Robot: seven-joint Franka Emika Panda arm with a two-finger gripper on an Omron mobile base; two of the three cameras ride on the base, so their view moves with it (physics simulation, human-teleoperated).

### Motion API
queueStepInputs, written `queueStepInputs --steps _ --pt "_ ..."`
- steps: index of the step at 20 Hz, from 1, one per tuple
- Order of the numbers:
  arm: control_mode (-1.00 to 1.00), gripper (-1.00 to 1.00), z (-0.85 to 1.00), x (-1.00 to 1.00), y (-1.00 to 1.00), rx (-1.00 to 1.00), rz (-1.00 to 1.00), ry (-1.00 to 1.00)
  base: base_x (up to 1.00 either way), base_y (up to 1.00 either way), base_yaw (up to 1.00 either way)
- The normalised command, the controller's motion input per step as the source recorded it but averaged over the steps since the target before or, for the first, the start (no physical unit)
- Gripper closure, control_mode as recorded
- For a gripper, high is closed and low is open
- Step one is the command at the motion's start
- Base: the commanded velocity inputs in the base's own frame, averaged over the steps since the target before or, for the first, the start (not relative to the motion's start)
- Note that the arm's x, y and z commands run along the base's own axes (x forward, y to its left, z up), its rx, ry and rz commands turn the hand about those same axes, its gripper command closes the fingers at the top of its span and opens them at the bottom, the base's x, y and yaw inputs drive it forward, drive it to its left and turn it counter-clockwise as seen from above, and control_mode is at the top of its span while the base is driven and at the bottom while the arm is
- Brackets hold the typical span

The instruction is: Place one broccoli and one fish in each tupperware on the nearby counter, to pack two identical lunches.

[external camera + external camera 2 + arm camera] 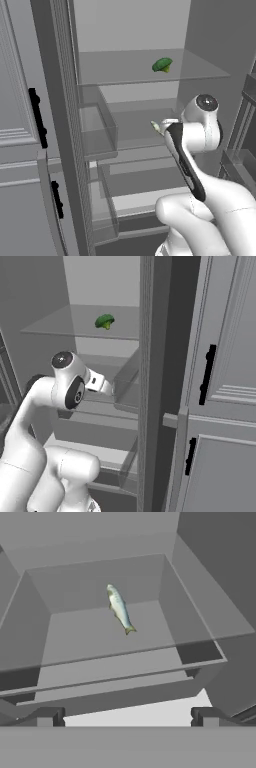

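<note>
A pale silvery fish (pixel 119 608) lies on a glass fridge shelf (pixel 75 587), well apart from the hand (pixel 128 717), whose fingers are spread wide and hold nothing. A broccoli (pixel 162 65) sits on the glass shelf (pixel 115 70) above.

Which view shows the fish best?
The hand view: the fish lies whole and unobstructed on a glass shelf. In the left base view just a pale tip peeks beside the arm; I can't make it out in the right base view.
</note>
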Motion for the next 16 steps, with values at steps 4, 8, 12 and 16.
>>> queueStepInputs --steps 4,8,12,16 --pt "-1.00 -1.00 -0.27 0.79 -0.07 0.00 0.05 0.08 0.00 0.00 0.00" --pt "-1.00 -1.00 -0.29 0.61 -0.21 0.00 0.08 0.09 0.00 0.00 0.00" --pt "-1.00 -1.00 -0.55 0.61 -0.05 0.00 0.06 0.04 0.00 0.00 0.00" --pt "-1.00 -1.00 -0.42 0.73 0.00 0.00 0.01 0.05 0.00 0.00 0.00"
